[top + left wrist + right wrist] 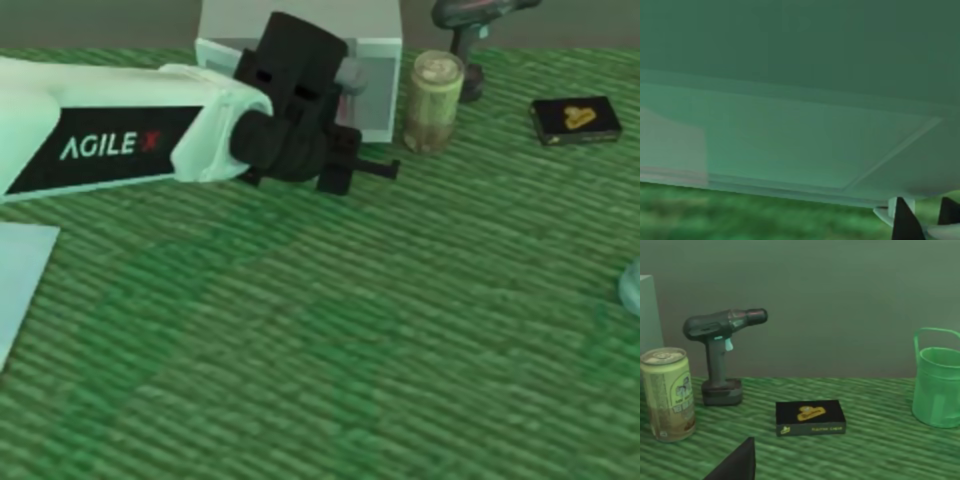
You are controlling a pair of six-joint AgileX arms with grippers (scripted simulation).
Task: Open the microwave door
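Microwave (300, 25) stood at the far edge of the counter (330, 340), left of centre in the top view, with its door (375, 95) facing the near side and lying flush against the body, so it looked closed. My left arm reached in from the left of the top view, and its black wrist covered most of the door. The left gripper (365, 168) lay at the foot of the door, below its right part, pointing toward the right; whether it touched the door could not be told from above. In the left wrist view the door (805, 145) filled nearly the whole picture, very close, and two dark fingertips (905, 222) showed at one corner with a clear gap between them, holding nothing that could be seen. A tan can (433, 100) stood upright just right of the microwave, a drill (470, 30) behind it, and a flat black box (576, 119) farther right, apart from both. The right wrist view showed the same three things plus a green watering can (937, 390) (a sliver of it also at the top view's right edge). Of the right gripper (737, 462) only a dark corner showed, so its state could not be told.
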